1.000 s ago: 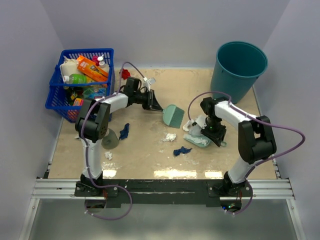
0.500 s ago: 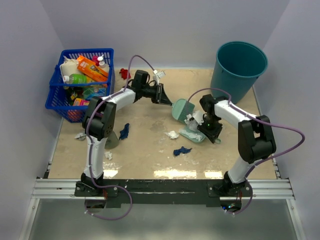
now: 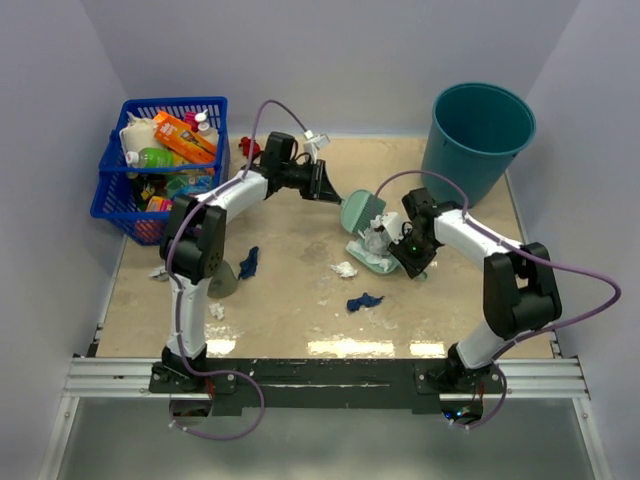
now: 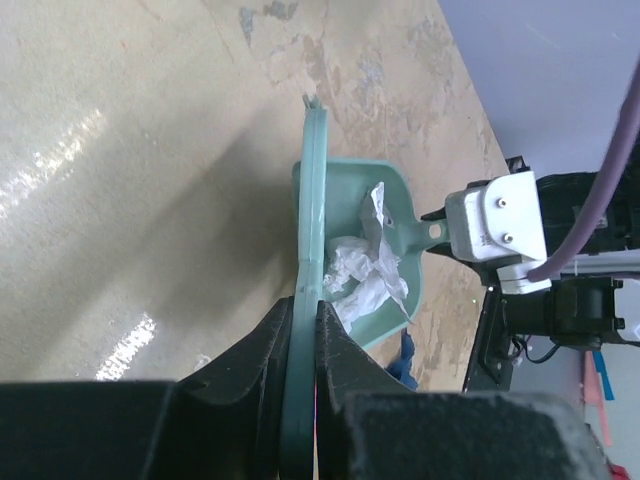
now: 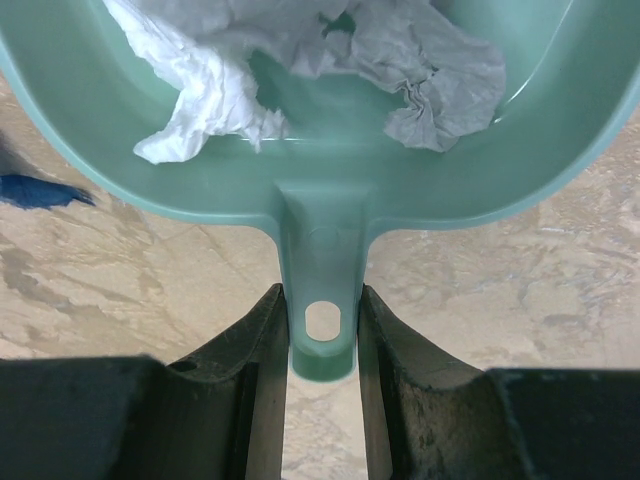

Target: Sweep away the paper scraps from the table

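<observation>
- Your left end effector (image 4: 303,312) is clenched on the thin handle of the teal hand brush (image 4: 313,190); the left wrist view shows the brush edge-on, with both fingers pressed against it.
- From above, the brush head (image 3: 358,212) stands at the open mouth of the teal dustpan (image 3: 368,262), toward the back of the counter (image 3: 300,330). You cannot tell whether the two touch.
- Your right end effector (image 5: 322,335) is grasping the dustpan's handle, one finger on each side of the handle's hanging hole.
- Some of the paper scraps (image 5: 300,40) already lie inside the dustpan (image 5: 330,200): a crumpled white piece and a pale grey one against its back wall.
- The other scraps are on the counter: a white one (image 3: 343,269) just beside the pan, a navy one (image 3: 364,300) nearer you, another navy one (image 3: 248,262) by your left arm, and small white bits (image 3: 217,311) toward the left edge.
- A blue basket (image 3: 170,102) full of items sits at the back left corner, and a teal bucket (image 3: 480,135) at the back right.
</observation>
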`<state>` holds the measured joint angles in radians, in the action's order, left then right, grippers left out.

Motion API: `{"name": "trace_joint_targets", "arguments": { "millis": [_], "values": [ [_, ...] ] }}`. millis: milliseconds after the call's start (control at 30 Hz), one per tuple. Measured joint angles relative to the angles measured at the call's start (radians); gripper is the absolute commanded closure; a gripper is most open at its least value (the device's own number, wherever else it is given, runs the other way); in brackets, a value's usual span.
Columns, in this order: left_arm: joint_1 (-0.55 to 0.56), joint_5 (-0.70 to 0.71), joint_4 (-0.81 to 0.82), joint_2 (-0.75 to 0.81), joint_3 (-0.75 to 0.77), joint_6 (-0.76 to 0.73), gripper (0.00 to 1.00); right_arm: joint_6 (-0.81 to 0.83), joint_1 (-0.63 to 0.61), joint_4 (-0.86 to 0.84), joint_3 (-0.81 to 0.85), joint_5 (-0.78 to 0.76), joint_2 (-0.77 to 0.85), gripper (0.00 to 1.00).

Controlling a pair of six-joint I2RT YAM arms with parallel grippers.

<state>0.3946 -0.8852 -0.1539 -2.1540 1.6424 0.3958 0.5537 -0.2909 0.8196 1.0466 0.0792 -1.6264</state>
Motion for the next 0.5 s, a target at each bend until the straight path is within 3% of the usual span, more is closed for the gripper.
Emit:
{"name": "trace_joint_targets", "arguments": {
  "millis": [500],
  "values": [
    [-0.069,-0.017,0.063,0.048,0.057,0.009,1.0,-0.031,0.0,-0.089,-0.087,0.076,0.158,1.0]
  ]
}}
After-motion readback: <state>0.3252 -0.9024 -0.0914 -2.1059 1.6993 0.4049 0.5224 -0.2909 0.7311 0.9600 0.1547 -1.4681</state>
